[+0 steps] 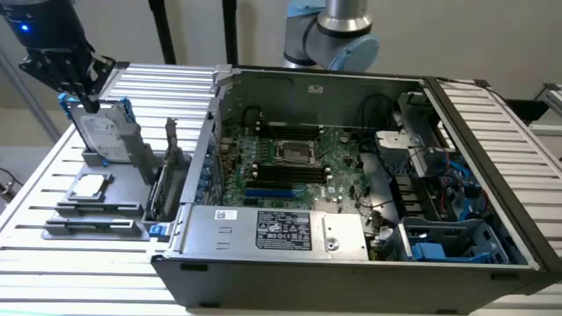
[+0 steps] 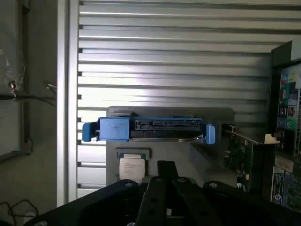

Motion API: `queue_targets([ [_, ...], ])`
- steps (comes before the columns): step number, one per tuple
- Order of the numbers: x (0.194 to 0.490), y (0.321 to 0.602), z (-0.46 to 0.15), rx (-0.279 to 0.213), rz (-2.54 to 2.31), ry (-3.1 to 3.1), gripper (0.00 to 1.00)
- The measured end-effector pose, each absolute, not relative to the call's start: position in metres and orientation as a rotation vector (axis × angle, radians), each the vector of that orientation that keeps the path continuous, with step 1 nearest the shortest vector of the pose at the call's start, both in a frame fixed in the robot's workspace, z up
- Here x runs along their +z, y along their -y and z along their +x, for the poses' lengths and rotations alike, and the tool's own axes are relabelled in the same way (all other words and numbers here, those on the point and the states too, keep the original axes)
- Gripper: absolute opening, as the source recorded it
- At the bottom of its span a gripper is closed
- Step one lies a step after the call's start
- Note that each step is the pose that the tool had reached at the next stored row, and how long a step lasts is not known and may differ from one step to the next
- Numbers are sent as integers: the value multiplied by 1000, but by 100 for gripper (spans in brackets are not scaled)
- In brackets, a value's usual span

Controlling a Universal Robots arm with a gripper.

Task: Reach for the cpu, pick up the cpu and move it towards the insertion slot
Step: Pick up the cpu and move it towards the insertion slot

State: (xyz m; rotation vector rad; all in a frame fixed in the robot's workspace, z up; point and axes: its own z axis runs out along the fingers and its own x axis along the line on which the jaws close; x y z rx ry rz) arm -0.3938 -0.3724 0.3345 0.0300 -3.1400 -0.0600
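The cpu (image 1: 91,186) lies flat on a grey holder (image 1: 88,209) at the exterior view's left, outside the computer case; its silver top and pale rim also show in the wrist view (image 2: 133,168). My gripper (image 1: 89,105) hangs well above and behind it, over the upright hard drive, with its fingers shut on nothing. In the wrist view the gripper (image 2: 167,165) points down just beside the cpu. The insertion slot (image 1: 294,153), a silver-framed socket with a dark centre, sits on the motherboard inside the open case.
A silver hard drive with blue rails (image 1: 105,135) (image 2: 150,129) stands upright between gripper and cpu. An expansion card (image 1: 171,171) (image 2: 240,150) stands on edge beside the holder. The case wall (image 1: 200,164) and power supply (image 1: 276,230) border the motherboard.
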Motion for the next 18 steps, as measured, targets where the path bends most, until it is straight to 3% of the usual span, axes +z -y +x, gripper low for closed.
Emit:
queue_targets([
  [18, 333, 383, -396, -60, 30, 3140, 11],
])
